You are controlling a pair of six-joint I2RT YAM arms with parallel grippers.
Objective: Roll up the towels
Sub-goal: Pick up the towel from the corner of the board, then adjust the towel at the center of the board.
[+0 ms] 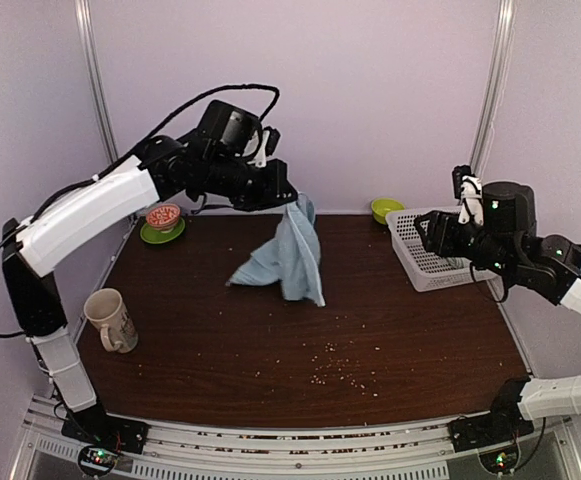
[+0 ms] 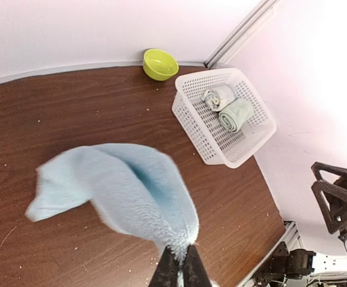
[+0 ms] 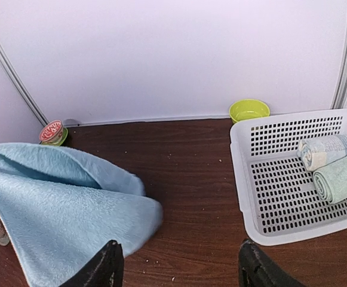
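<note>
Blue towel (image 1: 288, 252) in L end effector (image 1: 292, 199)

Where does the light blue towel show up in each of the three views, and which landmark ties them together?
Top external: the light blue towel hangs at the centre, from the left gripper.
Left wrist: it fills the lower centre, pinched in shut jaws at the bottom edge.
Right wrist: it is at the lower left.
Shared landmark: the lime-green bowl by the back wall, beside the white basket.
</note>
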